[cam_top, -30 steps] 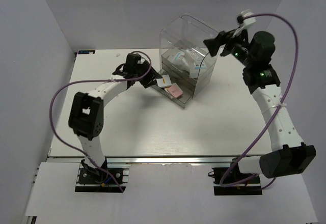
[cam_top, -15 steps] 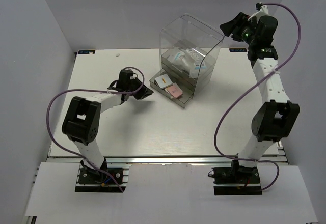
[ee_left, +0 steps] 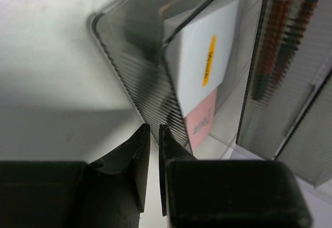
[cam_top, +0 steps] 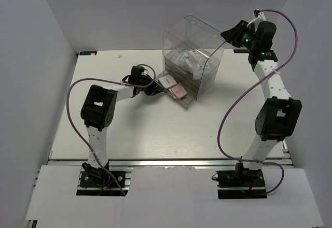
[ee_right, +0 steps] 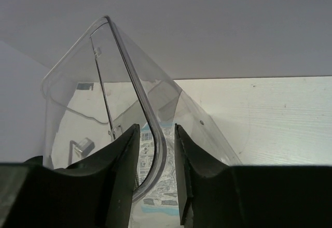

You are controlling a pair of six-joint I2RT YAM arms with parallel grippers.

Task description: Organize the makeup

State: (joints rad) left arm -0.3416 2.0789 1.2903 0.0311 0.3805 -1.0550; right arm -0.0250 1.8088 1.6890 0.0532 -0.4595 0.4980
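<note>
The tall clear drawer case (cam_top: pixel 193 41) stands at the back of the table. Its bottom drawer (cam_top: pixel 182 100) is pulled out and holds makeup: a white flat box (cam_top: pixel 166 81) (ee_left: pixel 202 67) and a pink square (cam_top: pixel 178 90) (ee_left: pixel 201 122). My left gripper (cam_top: pixel 151 89) (ee_left: pixel 151 129) is shut to a thin slit, with its tips at the drawer's ribbed front wall (ee_left: pixel 132 72). My right gripper (cam_top: pixel 229 33) (ee_right: pixel 156 128) is open. Its fingers stand either side of the case's curved top rim (ee_right: pixel 132 72). A white blue-printed packet (ee_right: pixel 155 207) lies inside, below the rim. Dark and red pencils (ee_left: pixel 277 41) show through a ribbed drawer front.
The white table (cam_top: pixel 135 129) is boxed in by pale walls on the left, back and right. Purple cables (cam_top: pixel 233 109) loop out beside both arms. A small black tab (cam_top: pixel 86 53) sits at the table's back left corner.
My left gripper closed, drew back a little, then came forward to the drawer front. My right gripper swung down to the case's top right corner and its fingers narrowed around the rim.
</note>
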